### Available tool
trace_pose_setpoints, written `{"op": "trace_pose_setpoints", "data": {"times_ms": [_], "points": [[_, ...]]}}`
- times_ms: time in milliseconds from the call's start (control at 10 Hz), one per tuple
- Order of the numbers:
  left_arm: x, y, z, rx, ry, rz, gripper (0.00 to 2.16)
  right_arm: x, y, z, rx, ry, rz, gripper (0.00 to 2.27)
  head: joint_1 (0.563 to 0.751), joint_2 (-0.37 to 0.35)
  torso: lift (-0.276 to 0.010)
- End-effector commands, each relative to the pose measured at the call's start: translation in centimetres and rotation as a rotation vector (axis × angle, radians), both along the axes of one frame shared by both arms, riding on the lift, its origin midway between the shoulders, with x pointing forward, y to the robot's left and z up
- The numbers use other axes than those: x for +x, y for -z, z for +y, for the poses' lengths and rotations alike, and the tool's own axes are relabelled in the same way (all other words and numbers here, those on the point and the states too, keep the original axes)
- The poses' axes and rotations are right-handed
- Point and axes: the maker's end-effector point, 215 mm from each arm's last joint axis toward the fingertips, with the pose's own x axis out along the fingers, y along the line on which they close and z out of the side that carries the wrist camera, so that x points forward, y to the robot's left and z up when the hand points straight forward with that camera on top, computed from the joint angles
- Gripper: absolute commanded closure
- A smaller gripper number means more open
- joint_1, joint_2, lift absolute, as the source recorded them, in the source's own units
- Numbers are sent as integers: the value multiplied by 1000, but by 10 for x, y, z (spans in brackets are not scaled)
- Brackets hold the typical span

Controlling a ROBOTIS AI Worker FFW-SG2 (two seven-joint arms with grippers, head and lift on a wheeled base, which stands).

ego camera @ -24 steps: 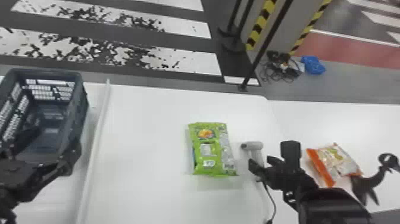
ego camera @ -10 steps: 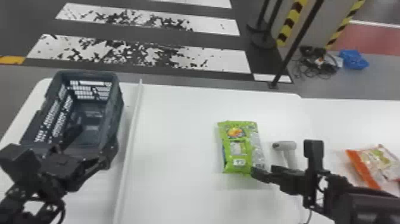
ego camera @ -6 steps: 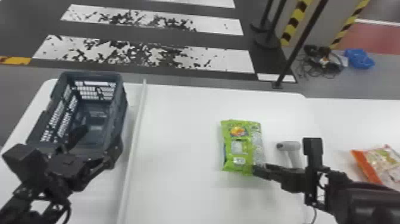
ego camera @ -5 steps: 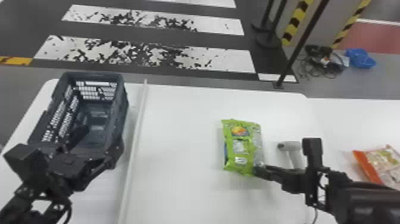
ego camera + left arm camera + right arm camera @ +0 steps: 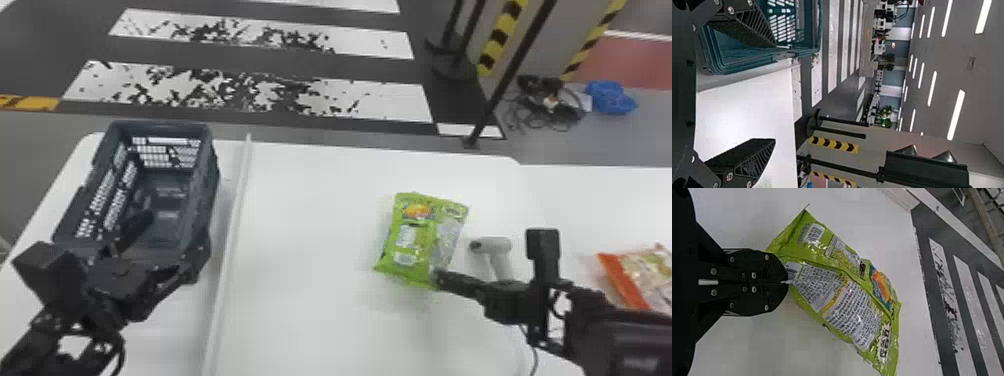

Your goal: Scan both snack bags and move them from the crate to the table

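- Right end effector [image 5: 785, 282] is clamping a glossy green plastic snack bag [image 5: 840, 297] beside the white scanner [image 5: 495, 245].
- Probably light and crushable, it is favouring edge holds.

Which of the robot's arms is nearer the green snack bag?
Right. The right gripper pinches the green snack bag at its edge; the left gripper is well off to the left, by the crate.

- I tag green snack bag [image 5: 417, 235]: silver-grey panel, orange-blue patch
- other snack bag [image 5: 624, 280]: orange band
- crate [image 5: 202, 200]: dark blue-grey, gridded sides
- scanner [image 5: 496, 245]: pale grey
- table [image 5: 310, 250]: white
- floor [image 5: 250, 54]: dark, white stripes, black flecks
- pillar [image 5: 500, 37]: yellow-black chevrons
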Motion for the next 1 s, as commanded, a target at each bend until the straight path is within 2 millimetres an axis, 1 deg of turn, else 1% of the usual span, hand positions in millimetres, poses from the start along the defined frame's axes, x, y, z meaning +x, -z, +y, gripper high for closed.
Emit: {"op": "trace_pose_setpoints", "data": {"times_ms": [0,200,300,400,500,600,700,800,900], "points": [[0,0,0,0,-1,-1,151,9,-38,-12,46,48,-56,2250,695,-111,-37],[0,0,-1,-2,0,-1,151,25,-80,-47,102,149,-118,2250,695,-132,-37],[0,0,0,0,-1,-1,151,36,-100,-81,122,235,-146,2250,695,-157,-37],[0,0,1,3,-1,-1,151,45,-111,-115,132,307,-159,2250,695,-191,-37],[1,-1,1,3,-1,-3,151,49,-118,-149,135,377,-170,2250,695,-212,-37],[1,-1,2,5,-1,-3,151,50,-120,-179,131,442,-174,2250,695,-257,-37],[1,-1,3,6,-3,-3,151,54,-123,-225,88,555,-244,2250,695,-303,-37],[1,-1,4,6,-4,-4,151,49,-117,-262,115,665,-253,2253,695,-325,-37],[1,0,4,7,-4,-1,151,39,-106,-303,76,762,-263,2253,695,-350,-37]]}}
